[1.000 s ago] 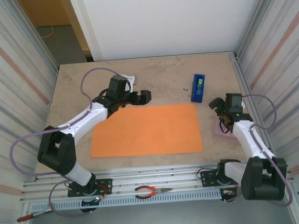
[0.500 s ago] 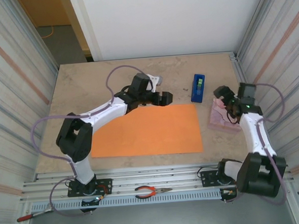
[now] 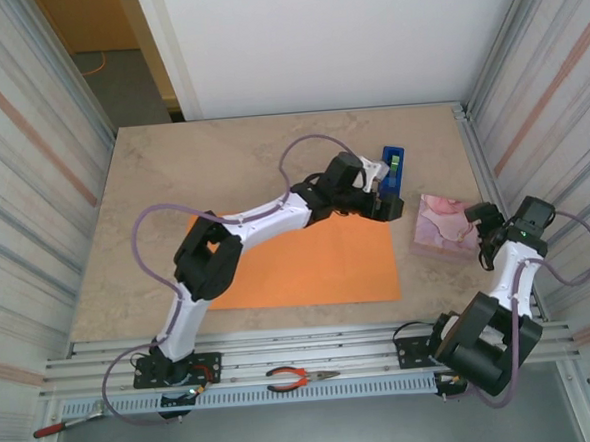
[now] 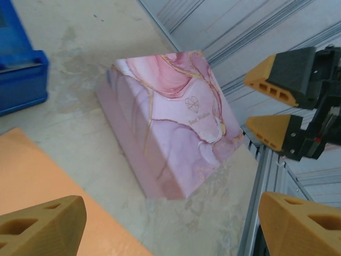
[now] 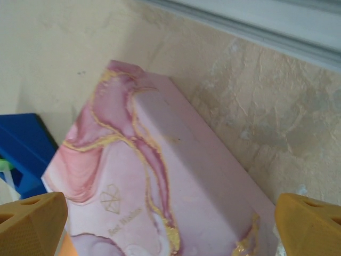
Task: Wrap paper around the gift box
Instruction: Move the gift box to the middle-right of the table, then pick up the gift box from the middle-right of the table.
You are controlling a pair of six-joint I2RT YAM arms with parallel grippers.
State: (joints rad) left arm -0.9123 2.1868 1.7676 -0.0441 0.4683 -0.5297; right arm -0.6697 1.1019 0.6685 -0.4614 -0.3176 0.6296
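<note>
A: What is the work surface, and what closes it in?
B: A beige, stone-patterned tabletop (image 3: 221, 165), with ribbed grey metal walls (image 3: 25, 147) along its left and right edges and a plain white panel (image 3: 314, 39) across the far edge.
A: And past the far left corner?
B: A gap showing grey floor (image 3: 126, 86) and an orange wall (image 3: 87, 18). Along the near edge run silver slotted aluminium rails (image 3: 312, 342). The light is soft and even.

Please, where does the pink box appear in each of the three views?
Top external: box right of centre, beside the paper.
Left wrist: box in the centre.
Right wrist: box from centre to bottom edge.
Shared landmark: blue dispenser, left of the box in every view.
</note>
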